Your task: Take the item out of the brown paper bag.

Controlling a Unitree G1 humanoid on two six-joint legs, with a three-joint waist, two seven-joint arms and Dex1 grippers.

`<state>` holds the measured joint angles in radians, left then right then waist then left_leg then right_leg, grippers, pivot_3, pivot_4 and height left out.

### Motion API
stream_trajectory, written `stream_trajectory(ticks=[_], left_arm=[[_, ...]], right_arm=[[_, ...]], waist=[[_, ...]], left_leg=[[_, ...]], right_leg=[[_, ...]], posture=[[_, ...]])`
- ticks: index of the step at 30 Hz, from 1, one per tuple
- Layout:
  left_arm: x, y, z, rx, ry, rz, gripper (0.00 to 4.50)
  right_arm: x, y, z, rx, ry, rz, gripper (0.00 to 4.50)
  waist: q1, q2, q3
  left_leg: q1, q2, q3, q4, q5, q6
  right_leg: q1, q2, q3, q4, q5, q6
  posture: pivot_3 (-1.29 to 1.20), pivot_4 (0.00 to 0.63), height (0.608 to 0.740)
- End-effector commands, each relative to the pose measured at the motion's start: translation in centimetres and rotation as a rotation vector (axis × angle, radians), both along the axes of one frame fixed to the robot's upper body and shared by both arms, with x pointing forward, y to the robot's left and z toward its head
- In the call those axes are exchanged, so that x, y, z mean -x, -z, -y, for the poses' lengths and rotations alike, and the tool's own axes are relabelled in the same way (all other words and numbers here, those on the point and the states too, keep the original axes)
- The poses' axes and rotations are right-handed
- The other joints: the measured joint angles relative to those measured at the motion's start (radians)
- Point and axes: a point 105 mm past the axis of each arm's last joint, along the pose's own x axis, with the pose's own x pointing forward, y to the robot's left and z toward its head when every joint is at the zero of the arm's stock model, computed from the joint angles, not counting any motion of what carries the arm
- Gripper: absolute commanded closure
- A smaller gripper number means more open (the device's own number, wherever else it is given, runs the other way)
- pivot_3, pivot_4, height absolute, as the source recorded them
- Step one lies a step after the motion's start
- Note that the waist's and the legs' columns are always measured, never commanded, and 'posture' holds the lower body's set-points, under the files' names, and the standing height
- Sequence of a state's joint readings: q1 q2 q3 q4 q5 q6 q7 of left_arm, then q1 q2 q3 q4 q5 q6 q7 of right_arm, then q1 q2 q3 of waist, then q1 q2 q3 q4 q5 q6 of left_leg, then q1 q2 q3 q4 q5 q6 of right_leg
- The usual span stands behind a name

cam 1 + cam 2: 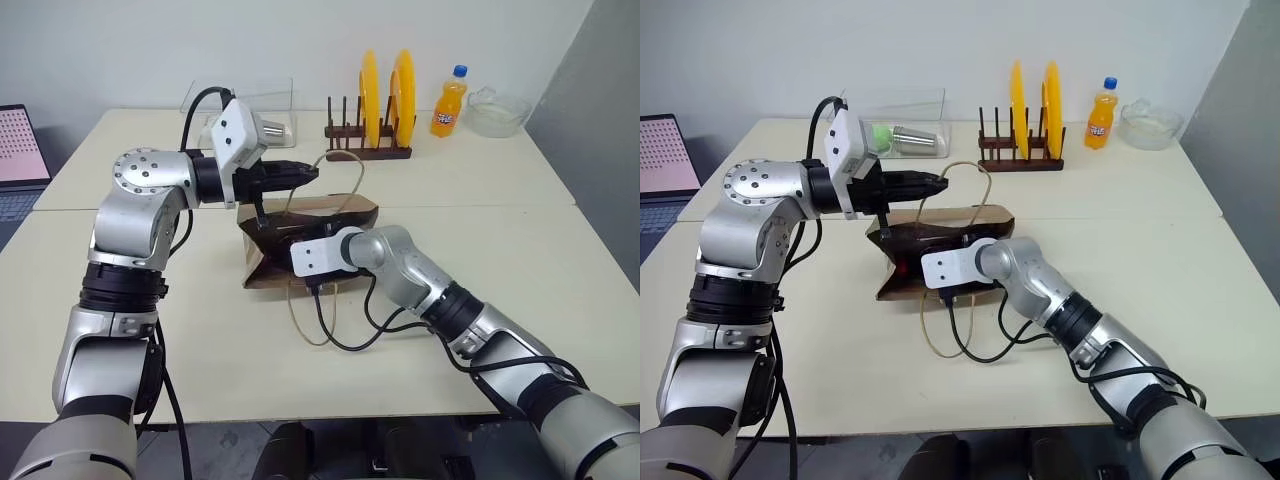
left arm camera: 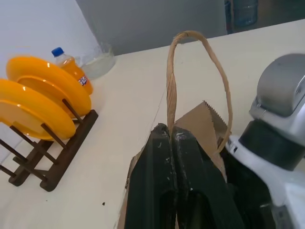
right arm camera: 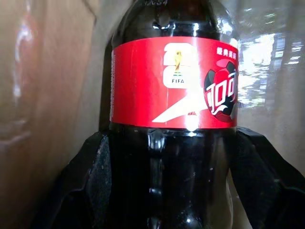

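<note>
Table (image 1: 560, 250) cream, against pale wall; laptop (image 1: 20, 150) at its edge.

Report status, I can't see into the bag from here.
Left gripper shut on bag handle, holding brown paper bag open. Right gripper inside, fingers either side of dark red-labelled bottle. Nothing blocking.
</note>
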<state>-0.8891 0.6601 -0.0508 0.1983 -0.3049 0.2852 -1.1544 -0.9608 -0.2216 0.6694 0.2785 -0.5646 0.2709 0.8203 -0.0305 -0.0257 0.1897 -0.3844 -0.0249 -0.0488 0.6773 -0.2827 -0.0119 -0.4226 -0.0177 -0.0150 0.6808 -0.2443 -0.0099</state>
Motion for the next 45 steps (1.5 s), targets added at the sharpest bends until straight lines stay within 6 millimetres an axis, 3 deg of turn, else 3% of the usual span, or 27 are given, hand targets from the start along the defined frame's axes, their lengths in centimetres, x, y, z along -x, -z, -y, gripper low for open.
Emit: stream_trajectory(ticks=[1,9,13,17,26,31,34,36,38,45], left_arm=[[0.0,-1.6,0.0,0.011,-0.009,0.067,4.50],[-0.7,-1.6,0.0,0.004,-0.030,0.081,4.50],[-0.9,-1.5,0.0,-0.003,-0.032,0.084,4.50],[-0.9,-1.2,0.2,-0.009,-0.028,0.087,4.50],[-0.8,-1.0,0.5,-0.022,-0.017,0.087,4.50],[-0.7,-0.9,0.5,-0.027,-0.015,0.083,4.50],[-0.8,-0.9,0.3,-0.029,-0.020,0.081,4.50],[-0.8,-0.8,0.2,-0.032,-0.021,0.081,4.50],[-0.8,-0.8,0.2,-0.035,-0.019,0.082,4.50],[-0.8,-0.9,0.4,-0.033,-0.012,0.087,4.50]], right_arm=[[1.9,-3.8,-1.0,-0.097,-0.111,0.019,1.41],[5.2,-6.9,-1.1,-0.172,-0.307,-0.043,1.41],[7.6,-8.7,-0.7,-0.288,-0.412,-0.134,1.41],[7.9,-11.0,0.3,-0.456,-0.421,-0.220,1.41],[8.3,-15.2,5.1,-0.670,-0.375,-0.282,1.41],[6.9,-17.4,10.5,-0.723,-0.194,-0.203,1.41],[4.7,-16.0,15.3,-0.617,0.025,-0.131,1.41],[3.9,-14.6,17.5,-0.544,0.112,-0.123,1.41],[2.9,-12.1,19.5,-0.432,0.212,-0.138,1.41],[0.8,-4.3,22.4,-0.165,0.322,-0.231,1.41]], waist=[[0.000,0.000,0.000],[0.001,0.000,0.000],[0.001,0.000,0.000],[0.002,0.000,0.000],[0.004,0.000,0.000],[0.005,0.000,0.000],[0.012,0.000,0.000],[0.014,0.000,0.000],[0.013,0.000,0.000],[-0.003,0.001,0.001]], left_leg=[[0.000,0.000,0.000,0.000,0.000,0.000],[0.000,0.000,0.000,0.000,0.000,0.000],[0.000,0.000,-0.001,0.000,0.000,0.000],[0.000,0.000,-0.001,0.000,0.000,0.000],[0.000,0.000,-0.001,0.000,0.000,0.000],[-0.001,0.000,-0.001,0.000,0.000,0.001],[-0.001,-0.001,-0.001,0.000,0.000,0.001],[-0.001,-0.001,0.000,0.000,-0.001,0.001],[-0.001,0.000,0.001,0.000,-0.001,0.001],[0.001,0.001,0.004,-0.001,0.000,0.001]], right_leg=[[0.000,0.000,0.000,0.000,0.000,0.000],[0.000,0.000,-0.001,0.000,0.000,0.000],[0.000,0.000,-0.001,0.000,0.000,0.000],[0.000,0.000,-0.001,0.000,0.000,0.000],[0.000,0.000,-0.001,-0.001,0.000,0.000],[0.000,-0.001,-0.001,-0.001,0.000,0.000],[0.001,-0.001,-0.001,-0.001,0.000,0.000],[0.001,-0.001,-0.001,-0.002,0.000,0.000],[0.001,-0.001,-0.001,-0.002,0.000,0.000],[0.000,0.000,0.002,-0.001,-0.001,0.002]], posture=[[0.00,0.150,0.740],[0.00,0.150,0.740],[0.00,0.150,0.740],[0.00,0.150,0.740],[0.00,0.150,0.740],[0.00,0.150,0.740],[0.00,0.150,0.740],[0.00,0.150,0.740],[0.00,0.150,0.740],[0.00,0.150,0.740]])
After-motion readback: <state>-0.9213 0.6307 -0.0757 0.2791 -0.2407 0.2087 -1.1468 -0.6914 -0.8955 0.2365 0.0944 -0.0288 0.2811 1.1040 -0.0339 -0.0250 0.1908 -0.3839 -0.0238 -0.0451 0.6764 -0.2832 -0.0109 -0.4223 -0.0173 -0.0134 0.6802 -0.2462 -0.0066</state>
